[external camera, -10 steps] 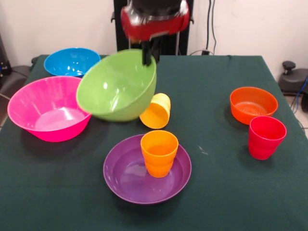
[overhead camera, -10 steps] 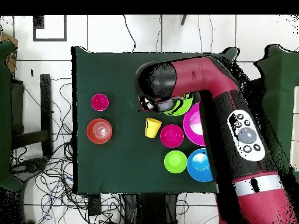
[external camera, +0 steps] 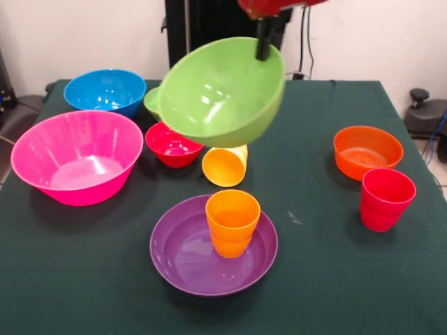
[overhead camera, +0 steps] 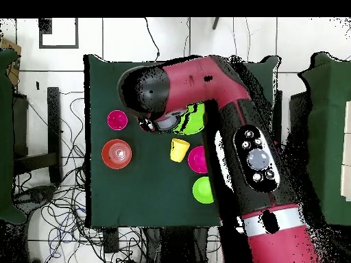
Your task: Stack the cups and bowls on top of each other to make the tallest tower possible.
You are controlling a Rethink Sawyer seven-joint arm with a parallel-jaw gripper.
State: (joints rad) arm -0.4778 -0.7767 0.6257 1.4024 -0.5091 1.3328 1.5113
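My gripper [external camera: 263, 47] comes down from the top edge and is shut on the far rim of the large lime green bowl [external camera: 222, 91]. It holds the bowl tilted in the air, above the yellow cup [external camera: 225, 166], which lies on its side. The orange cup [external camera: 231, 222] stands upright in the shallow purple bowl [external camera: 181, 255] at the front. In the overhead view the arm covers much of the table. The lime bowl [overhead camera: 191, 118] and the yellow cup [overhead camera: 179, 149] show beside it.
The pink bowl [external camera: 75, 157] and the blue bowl [external camera: 105, 89] stand at the left. The small red bowl [external camera: 172, 144] and an edge of the small green bowl [external camera: 151, 102] are in the middle. The orange bowl [external camera: 367, 151] and the red cup [external camera: 385, 198] are at the right.
My gripper has risen and moved right in the front view, carrying the lime green bowl. The small red bowl and the small green bowl behind it have come into sight.
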